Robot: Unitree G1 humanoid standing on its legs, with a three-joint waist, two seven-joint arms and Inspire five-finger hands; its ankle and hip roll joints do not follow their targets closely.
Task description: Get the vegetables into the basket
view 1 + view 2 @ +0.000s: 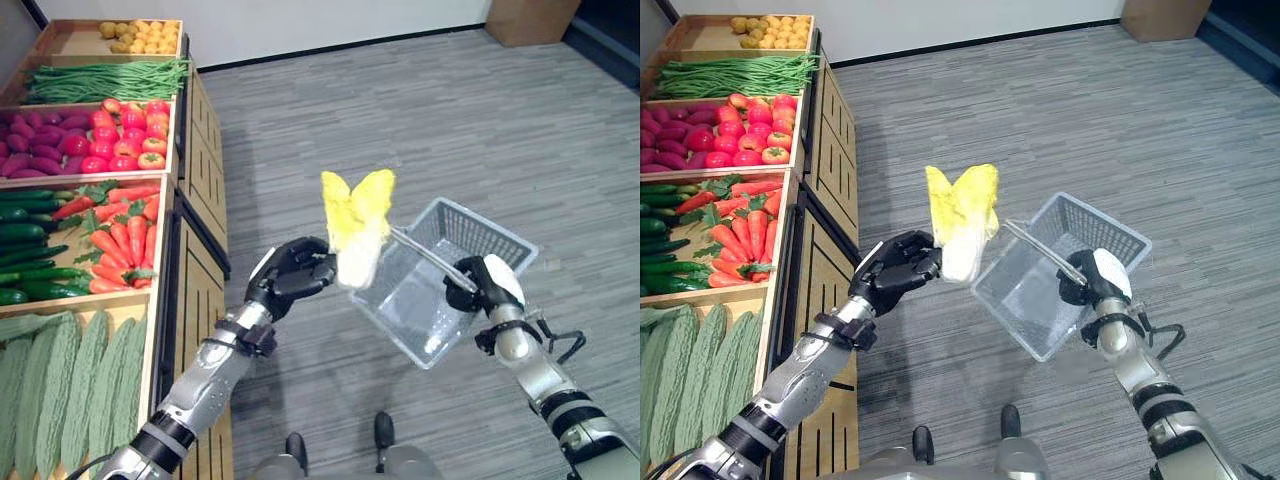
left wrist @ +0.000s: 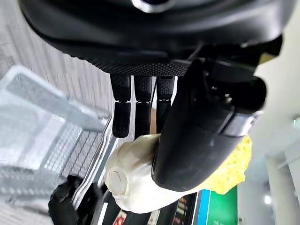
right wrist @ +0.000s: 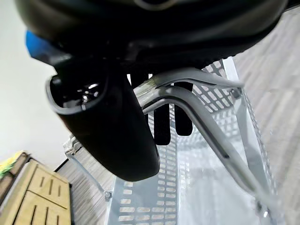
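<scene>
Left hand [image 1: 293, 277], closest to the head camera, has its fingers and thumb curled round the pale stem end of a yellow-leafed cabbage [image 1: 358, 222], leaves pointing up; the left wrist view confirms the thumb pressed across the white base with the fingers behind it. Cabbage is held in the air at the near rim of the grey mesh basket [image 1: 470, 237], just beside or partly over the edge, not yet inside; gripping it by the firm stem rather than the loose leaves probably keeps the hold secure. Right hand [image 1: 481, 284] is clenched on the basket's metal handle [image 1: 425, 253], and the right wrist view shows the fingers wrapped over the bar with the mesh floor beyond. Basket hangs tilted, its open mouth turned toward the left hand, which I judge is meant to present a wide target for the drop. Basket interior appears empty, so the task looks to be at its first item. Next step, by my reading: carry the cabbage a little further over the opening, then release. Risk: the tall leaves may catch the handle. Well apart on the robot's left stand wooden produce crates [image 1: 185, 215] with carrots [image 1: 122, 240], cucumbers [image 1: 25, 255], tomatoes [image 1: 135, 135], green beans [image 1: 105, 80] and ridged gourds [image 1: 70, 385]
</scene>
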